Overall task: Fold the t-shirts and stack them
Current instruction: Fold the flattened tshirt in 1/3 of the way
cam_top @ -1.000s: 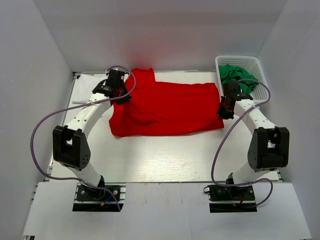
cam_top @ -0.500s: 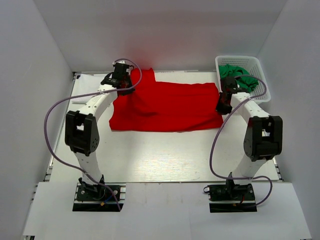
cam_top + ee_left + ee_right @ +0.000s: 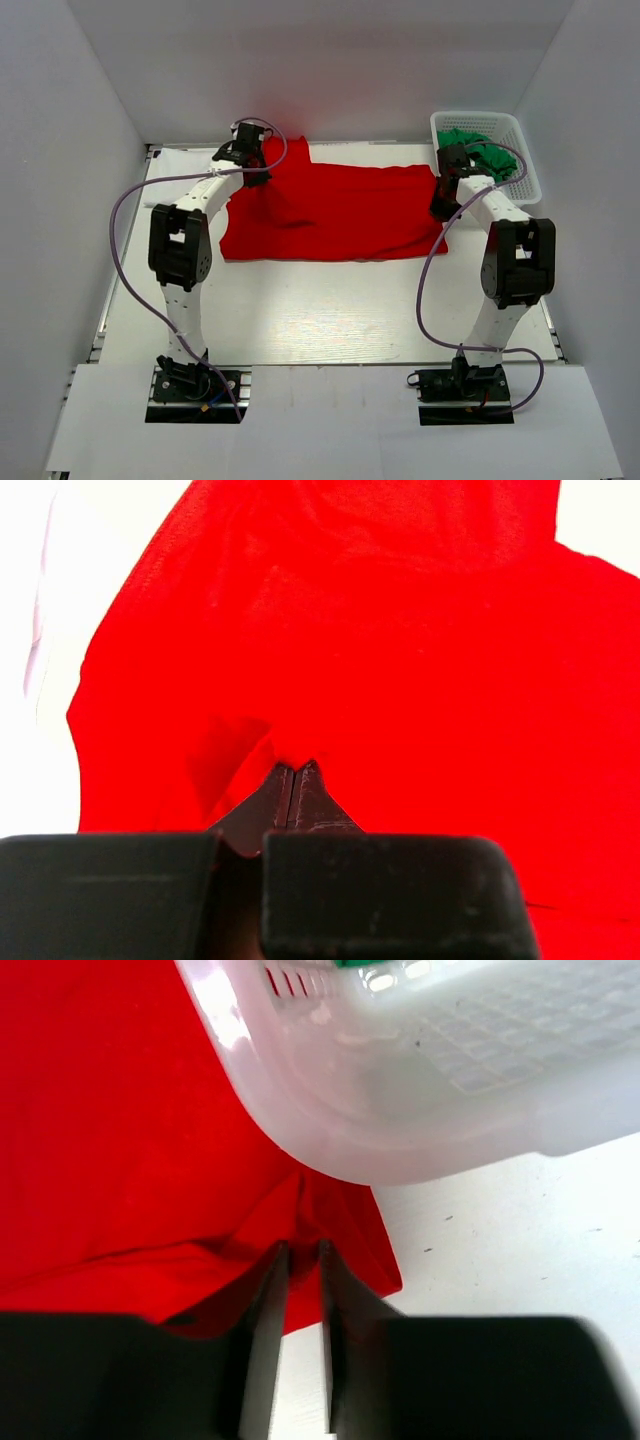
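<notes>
The red t-shirt (image 3: pixel 330 212) lies spread as a wide sheet across the far half of the table. My left gripper (image 3: pixel 253 168) is at its far left corner, shut on a pinch of the red cloth (image 3: pixel 293 770). At the shirt's right edge, beside the basket, is my right gripper (image 3: pixel 441 207). In the right wrist view this gripper (image 3: pixel 303 1252) has its jaws a narrow gap apart, with a fold of the red t-shirt (image 3: pixel 130 1140) lying between the tips. Green t-shirts (image 3: pixel 478 150) sit bunched in the basket. A white t-shirt (image 3: pixel 178 168) lies flat at the far left.
The white lattice basket (image 3: pixel 522 172) stands at the far right corner, and its rounded corner (image 3: pixel 420 1100) hangs just beyond my right fingertips. White walls close in the table on three sides. Both arms reach far forward, cables looping over the table.
Both arms have reached farther back, drawing the red shirt flatter and squarer. The right jaws have parted a little; the left stays shut on the cloth.
</notes>
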Robot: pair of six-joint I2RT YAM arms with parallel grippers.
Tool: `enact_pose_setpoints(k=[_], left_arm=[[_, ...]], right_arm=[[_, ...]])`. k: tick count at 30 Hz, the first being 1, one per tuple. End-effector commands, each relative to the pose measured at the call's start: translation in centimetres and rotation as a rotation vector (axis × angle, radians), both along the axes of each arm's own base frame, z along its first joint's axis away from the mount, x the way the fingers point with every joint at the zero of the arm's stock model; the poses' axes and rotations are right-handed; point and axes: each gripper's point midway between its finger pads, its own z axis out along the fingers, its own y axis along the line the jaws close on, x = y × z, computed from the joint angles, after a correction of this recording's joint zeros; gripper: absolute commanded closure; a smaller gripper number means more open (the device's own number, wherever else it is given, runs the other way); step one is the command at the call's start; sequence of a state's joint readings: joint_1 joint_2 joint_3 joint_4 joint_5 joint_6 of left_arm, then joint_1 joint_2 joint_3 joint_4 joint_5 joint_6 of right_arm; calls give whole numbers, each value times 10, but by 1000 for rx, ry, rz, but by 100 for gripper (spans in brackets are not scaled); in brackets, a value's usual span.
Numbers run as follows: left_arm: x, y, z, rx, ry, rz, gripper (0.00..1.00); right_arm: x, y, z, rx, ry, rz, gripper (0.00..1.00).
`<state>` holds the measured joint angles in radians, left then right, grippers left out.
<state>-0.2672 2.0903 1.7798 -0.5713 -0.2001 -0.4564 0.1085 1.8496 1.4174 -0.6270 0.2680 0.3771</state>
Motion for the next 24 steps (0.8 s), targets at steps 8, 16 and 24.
enact_pose_setpoints(k=[8,16,24], left_arm=[[4,28,17,-54,-26,174,42],[-12,18,20,-127,27,126,0],[-97,-5,-21,-249,138,14,0]], right_arm=[[13,16,38,58,-112,97,43],[-23,40,38,191,-152,203,21],[-15,58,34,203,-209,370,10]])
